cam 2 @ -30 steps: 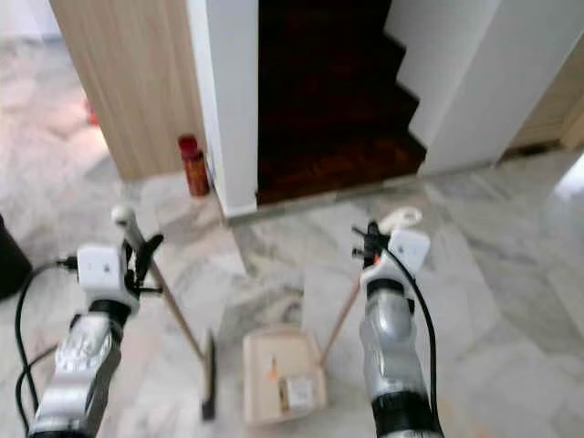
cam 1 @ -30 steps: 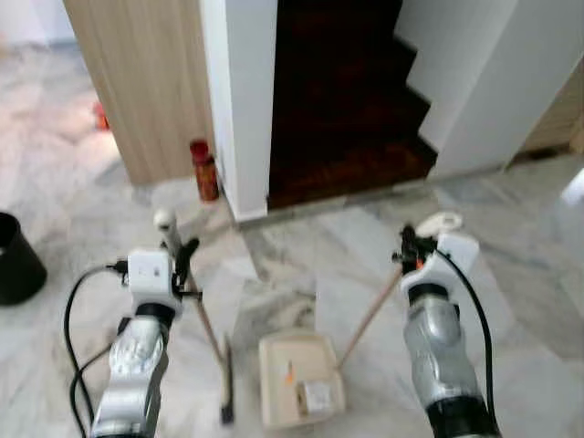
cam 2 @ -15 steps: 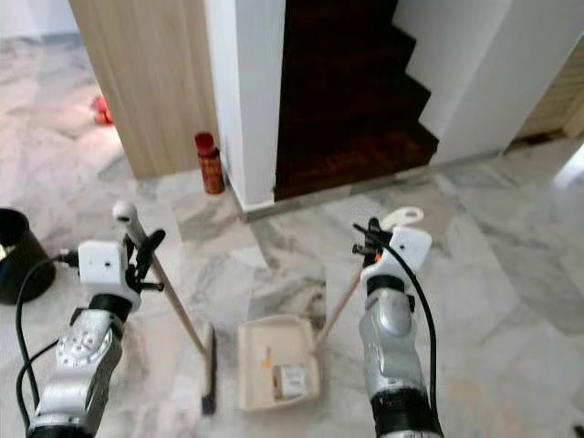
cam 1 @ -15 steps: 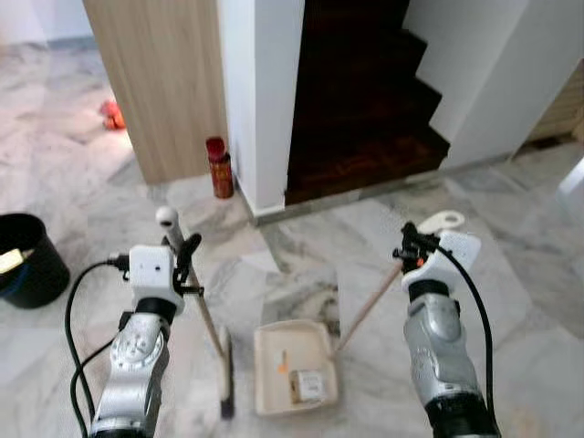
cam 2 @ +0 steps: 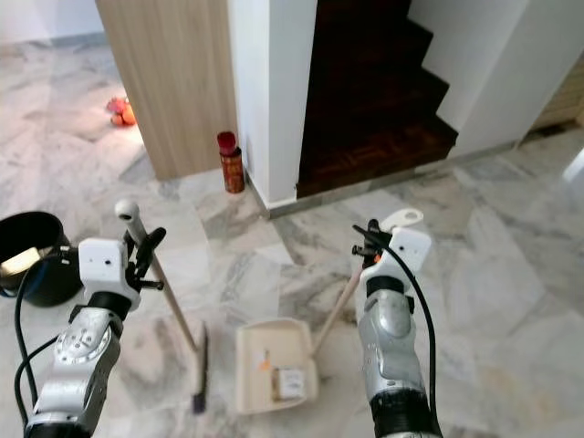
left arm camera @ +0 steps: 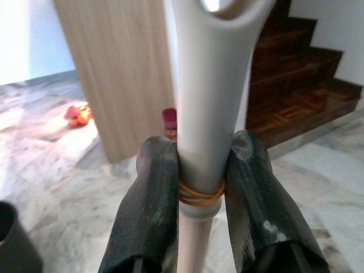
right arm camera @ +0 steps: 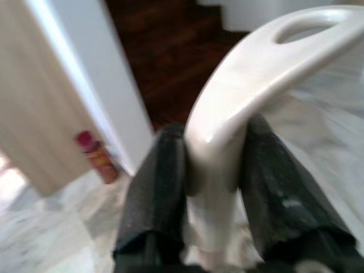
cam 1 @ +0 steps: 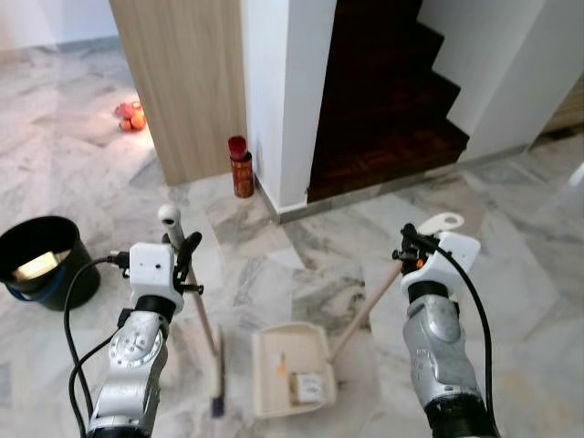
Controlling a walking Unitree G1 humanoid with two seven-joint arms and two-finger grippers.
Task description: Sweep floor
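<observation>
Gripping the broom (cam 1: 193, 310) high on its pale handle, the left pincer (cam 1: 179, 258) is clenched round the shaft, w/ both black fingers (left arm camera: 149, 216) pressed against it just above an orange rubber band (left arm camera: 199, 196). The brush head (cam 1: 217, 388) is seen on the marble floor (cam 1: 511, 274) well below and slightly inboard of that pincer. The right pincer (cam 1: 407, 253) is clamped likewise on the curved grip of the dustpan handle (cam 1: 436, 224), fingers either side of it; the wooden shaft (cam 1: 365, 310) runs down and inward to the dustpan (cam 1: 290, 370), which lies flat on the floor just beside the brush head, between the two arms. A small box-like scrap and an orange bit (cam 1: 305, 387) are already lying in the pan.

Ahead of both pincers, a red canister (cam 1: 241, 167) stands by the white wall corner, w/ dark stairs (cam 1: 383, 119) beyond. A black bucket (cam 1: 44, 263) is set well out to the left pincer's outer side, approx. level w/ it; orange items (cam 1: 130, 116) lie far ahead.

Judged risks:
- Pan contents could be spilled if the pan is tilted or lifted unevenly, since it is held only at the far end of a long shaft.
- Broom could be twisted in the grip, as it is held near the top and leverage at the bristles is poor.
- Canister could be knocked over if a stroke is swung forward too far.
- Bucket is probably the dump target; pan could be caught on its rim.
</observation>
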